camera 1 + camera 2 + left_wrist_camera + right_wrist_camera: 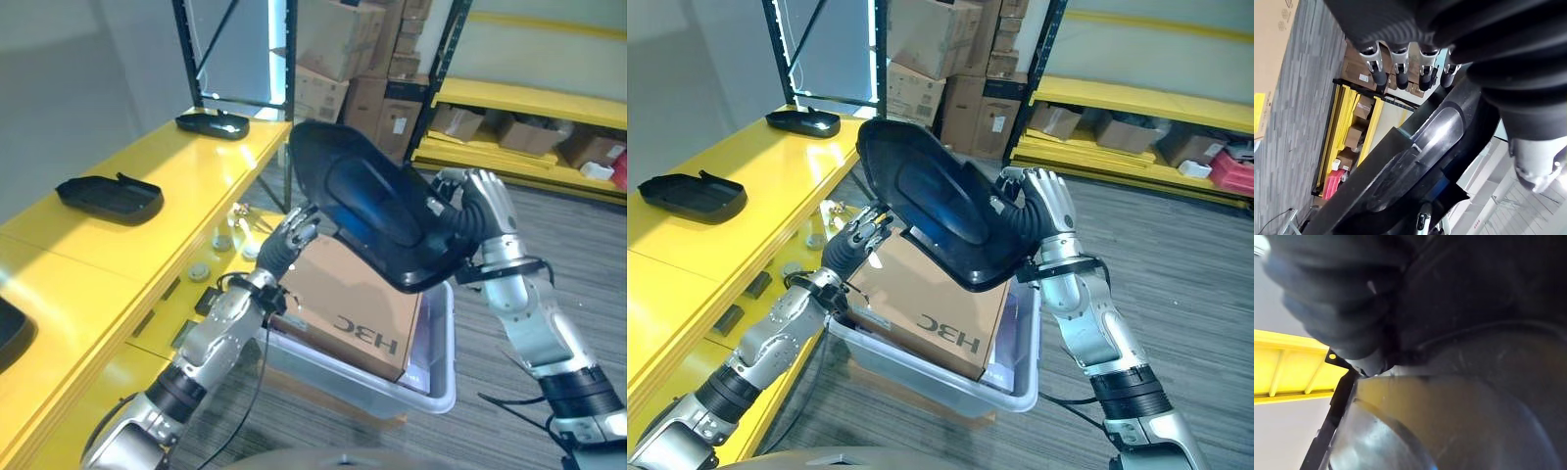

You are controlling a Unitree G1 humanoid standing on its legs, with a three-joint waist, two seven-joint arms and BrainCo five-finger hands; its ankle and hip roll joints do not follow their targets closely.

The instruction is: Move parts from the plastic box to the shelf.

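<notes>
Black, glossy, shell-shaped plastic part hangs tilted above the clear plastic box; the right hand curls round its edge. The left hand, fingers straight, sits just beside the part's lower rim.

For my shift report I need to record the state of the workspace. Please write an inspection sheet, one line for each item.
Surface: yellow shelf on the robot's left, partly loaded.
Job's things: one large black part is held tilted in the air above the plastic box; three more black parts lie on the shelf, one near, one in the middle and one far.
Clutter: a brown cardboard box sits inside the plastic box; small fittings lie on the shelf edge.
Robot hands: right robot hand is curled on the held part's edge; left robot hand is open, fingers straight, under the part.
Cables: black cables hang by the robot's arms.
Surroundings: stacked cardboard boxes and a yellow rack behind, grey floor.
</notes>
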